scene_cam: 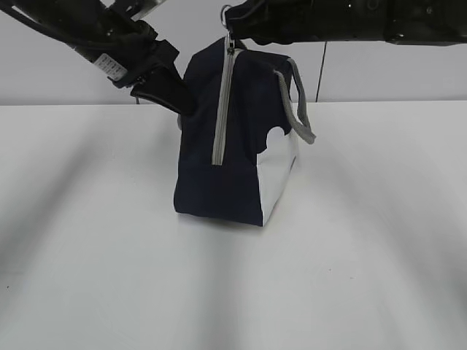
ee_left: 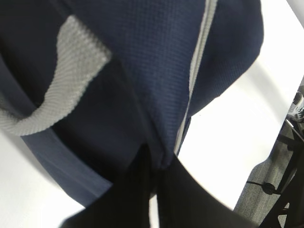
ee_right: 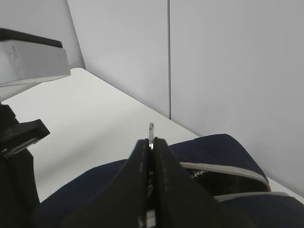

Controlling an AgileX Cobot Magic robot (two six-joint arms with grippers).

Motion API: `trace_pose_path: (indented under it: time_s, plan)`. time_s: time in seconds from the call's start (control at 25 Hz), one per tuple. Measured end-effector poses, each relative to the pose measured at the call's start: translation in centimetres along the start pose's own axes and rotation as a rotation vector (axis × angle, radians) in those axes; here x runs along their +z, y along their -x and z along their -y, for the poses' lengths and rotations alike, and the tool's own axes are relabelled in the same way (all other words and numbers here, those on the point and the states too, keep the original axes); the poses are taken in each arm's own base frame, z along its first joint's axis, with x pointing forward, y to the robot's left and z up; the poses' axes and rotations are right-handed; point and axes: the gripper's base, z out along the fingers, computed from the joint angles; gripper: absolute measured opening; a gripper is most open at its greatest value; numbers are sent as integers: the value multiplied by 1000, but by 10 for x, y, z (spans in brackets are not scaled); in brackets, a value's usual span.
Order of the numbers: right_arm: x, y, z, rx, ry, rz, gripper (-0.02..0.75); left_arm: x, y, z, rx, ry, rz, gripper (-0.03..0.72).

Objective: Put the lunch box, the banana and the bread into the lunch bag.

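Nearest us in the exterior view is bare white bench [scene_cam: 219, 292], w/ the lunch bag [scene_cam: 233, 138] standing upright near its middle, a bit further back. The bag is navy fabric w/ a white lower side panel [scene_cam: 277, 175] on its right face and a grey strap handle [scene_cam: 299, 109] hanging over that side. A grey zipper [scene_cam: 222, 109] runs down the end facing us from the top ridge.

We see 2 dark arms reaching in from the top corners. The left tool [scene_cam: 182, 106] sits against the bag's upper left edge; in the left wrist view its fingers [ee_left: 137, 190] are pressed together on a pinched fold of navy fabric, beside a 2nd grey handle [ee_left: 71, 80]. The right tool [scene_cam: 231, 35] is at the top of the bag, its jaws fully closed on the metal ring pull [ee_right: 151, 133] at the zipper's upper end. No banana, bread or lunch box in view; we can't tell what's inside.
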Motion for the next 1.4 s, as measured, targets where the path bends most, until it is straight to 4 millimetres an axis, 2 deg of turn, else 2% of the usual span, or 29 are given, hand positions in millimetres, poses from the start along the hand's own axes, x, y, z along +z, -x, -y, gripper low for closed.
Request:
trace_pose_path:
  time_s: [0.2,0.52,0.84,1.24,1.4]
  plan:
    - [1,4,1,-18,11,5,-16,0,0,-1,2,6,-1,2]
    - [-8,13,2,-93,6,-3,-16,5,-1,-4,-7,-1,-13,1]
    - [-16,8,30,-26,-3,-1,-16,8,0,-4,-7,1,-8,1]
    - [10,-3,50,34,22,3,-16,18,2,8,31,0,-28,1]
    - [17,-8,64,71,26,1,-16,20,2,10,37,-2,-34,1]
